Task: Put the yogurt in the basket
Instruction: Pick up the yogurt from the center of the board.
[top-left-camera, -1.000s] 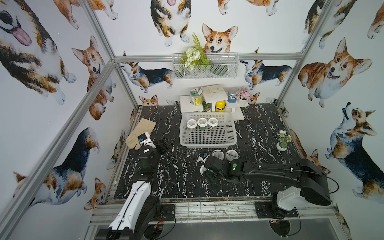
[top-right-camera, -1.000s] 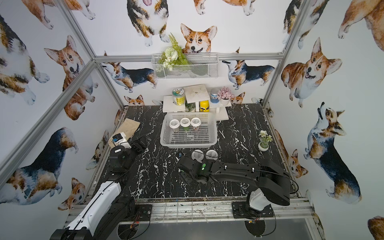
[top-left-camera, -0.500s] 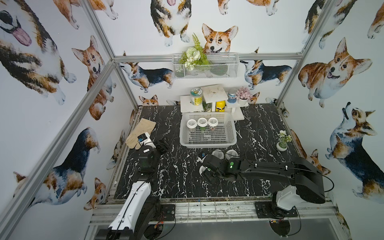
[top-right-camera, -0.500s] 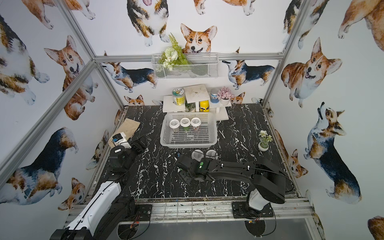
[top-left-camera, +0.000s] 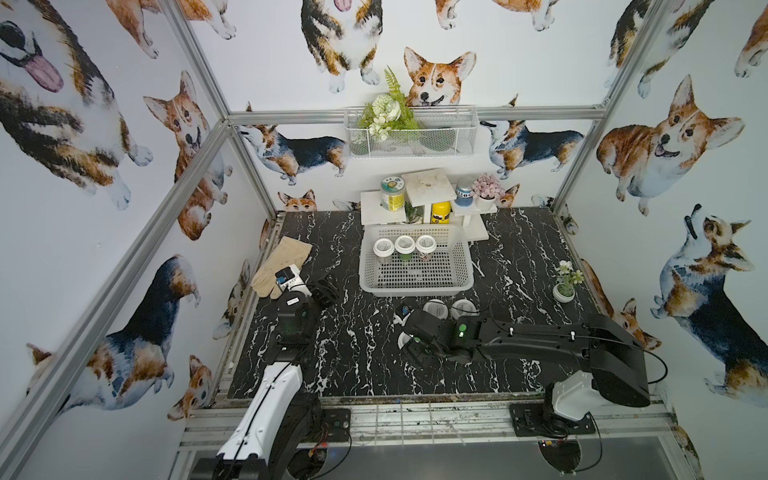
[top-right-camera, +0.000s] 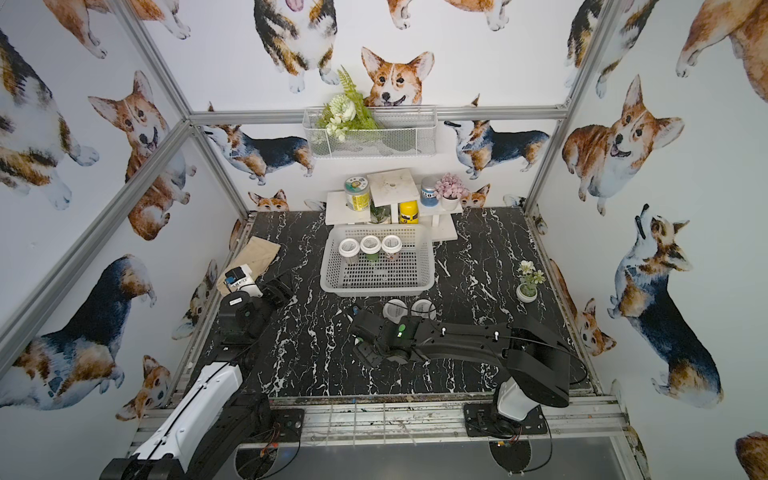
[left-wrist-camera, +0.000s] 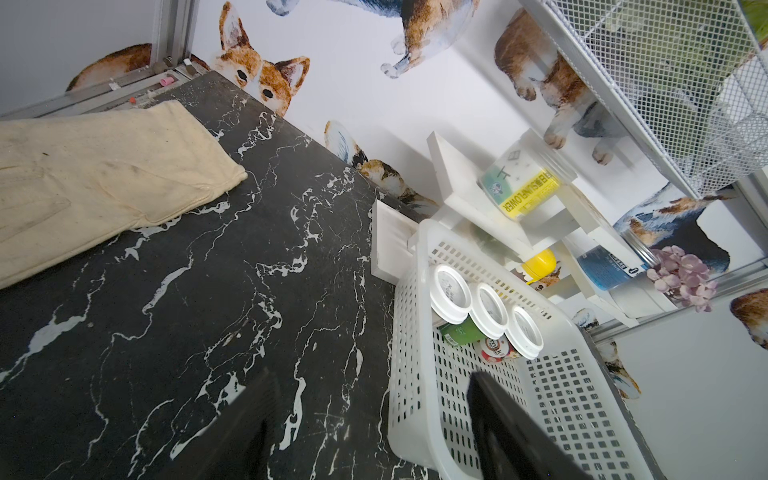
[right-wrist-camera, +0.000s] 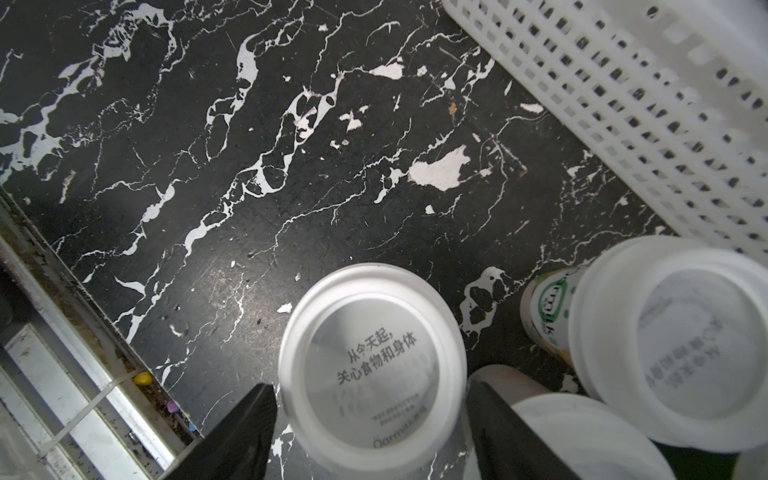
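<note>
Three yogurt cups (top-left-camera: 404, 245) stand upright in a row along the far wall inside the basket (top-left-camera: 415, 287). Loose cups (top-left-camera: 435, 307) sit on the counter (top-left-camera: 353, 361) just before its near rim. Right claw (right-wrist-camera: 370, 388) straddles one counter cup (right-wrist-camera: 372, 361), fingers (right-wrist-camera: 245, 432) close on both sides; whether they squeeze it, I cannot tell. Left claw (left-wrist-camera: 372, 376) is spread, holding nothing. On the back wall, a wire basket (top-left-camera: 436, 143) holds flowers (top-left-camera: 384, 114).
</note>
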